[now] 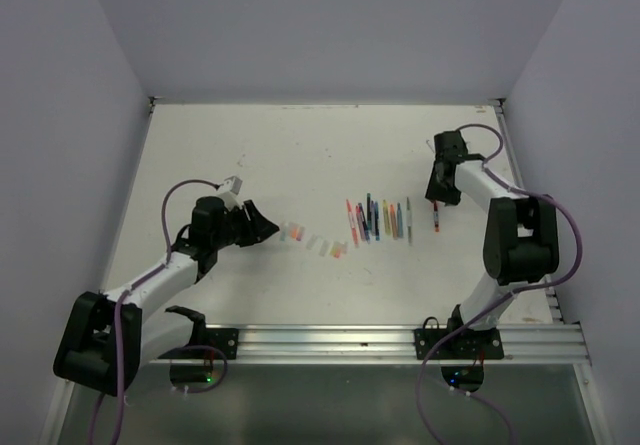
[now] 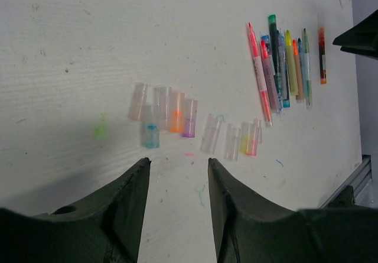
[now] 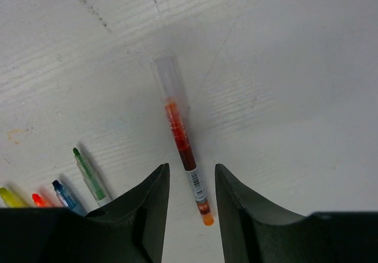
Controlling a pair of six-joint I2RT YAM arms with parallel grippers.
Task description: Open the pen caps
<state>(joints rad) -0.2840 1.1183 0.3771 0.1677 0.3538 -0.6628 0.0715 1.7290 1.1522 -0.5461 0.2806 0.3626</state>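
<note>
Several loose pen caps, clear, orange, purple, blue and yellow-pink, lie in a row on the table; they also show in the top view. My left gripper is open and empty, just short of them. A row of pens lies to their right. One orange-red pen lies apart, with its clear cap still on. My right gripper is open above it. Its fingers straddle the pen's rear end with a gap on each side.
A white table with grey walls on three sides. A metal rail runs along the near edge. In the right wrist view, green, blue, red and yellow pen tips show at lower left.
</note>
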